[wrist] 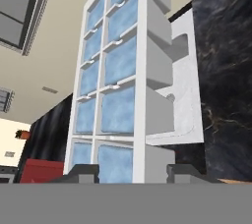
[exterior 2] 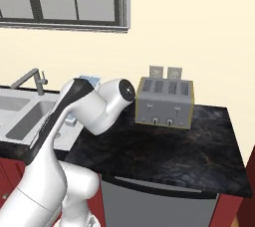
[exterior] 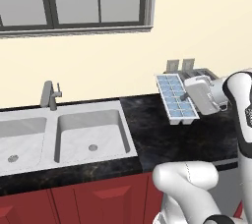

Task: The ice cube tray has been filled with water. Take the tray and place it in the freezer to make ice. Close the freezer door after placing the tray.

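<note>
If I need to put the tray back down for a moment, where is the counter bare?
Bare black counter lies in front of the toaster, and between the sink and the held ice cube tray. The toaster crowds the back wall.

The ice cube tray (exterior: 176,96) looks like matt white plastic, its water (wrist: 118,110) a glossy pale blue. The counter (exterior 2: 189,146) is polished black veined stone, the sink (exterior: 91,137) and toaster (exterior 2: 164,102) seemingly brushed metal.

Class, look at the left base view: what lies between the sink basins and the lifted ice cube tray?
Bare black counter separates sink from ice cube tray.
</note>
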Controlling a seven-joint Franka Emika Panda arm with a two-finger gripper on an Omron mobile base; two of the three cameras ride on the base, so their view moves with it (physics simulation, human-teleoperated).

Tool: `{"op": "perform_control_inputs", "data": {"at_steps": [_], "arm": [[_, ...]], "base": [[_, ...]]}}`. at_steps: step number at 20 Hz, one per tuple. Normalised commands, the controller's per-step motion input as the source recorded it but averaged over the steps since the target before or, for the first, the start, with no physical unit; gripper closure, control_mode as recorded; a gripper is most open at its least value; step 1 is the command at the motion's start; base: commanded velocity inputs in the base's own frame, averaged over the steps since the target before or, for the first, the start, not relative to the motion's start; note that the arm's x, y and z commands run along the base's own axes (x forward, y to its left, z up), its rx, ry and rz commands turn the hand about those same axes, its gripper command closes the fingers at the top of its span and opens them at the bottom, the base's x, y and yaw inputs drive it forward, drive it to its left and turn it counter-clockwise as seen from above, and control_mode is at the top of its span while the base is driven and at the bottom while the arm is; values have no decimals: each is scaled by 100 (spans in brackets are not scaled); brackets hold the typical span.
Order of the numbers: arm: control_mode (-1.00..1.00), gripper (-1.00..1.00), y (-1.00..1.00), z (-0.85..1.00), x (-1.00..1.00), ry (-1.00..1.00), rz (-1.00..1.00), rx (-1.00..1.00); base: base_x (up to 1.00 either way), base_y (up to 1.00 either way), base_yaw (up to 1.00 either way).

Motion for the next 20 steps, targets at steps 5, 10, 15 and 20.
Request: {"op": "perform_control_inputs", "data": {"at_steps": [5,10,15,20], "arm": [[100,100,1,0,-8,-1,0,0],[100,100,0,0,0,0,0,0],[100,100,0,0,0,0,0,0],[100,100,0,0,0,0,0,0]], "base": [[-22,0,0],[-94,0,0],[-90,0,0],[-79,1,0]]}}
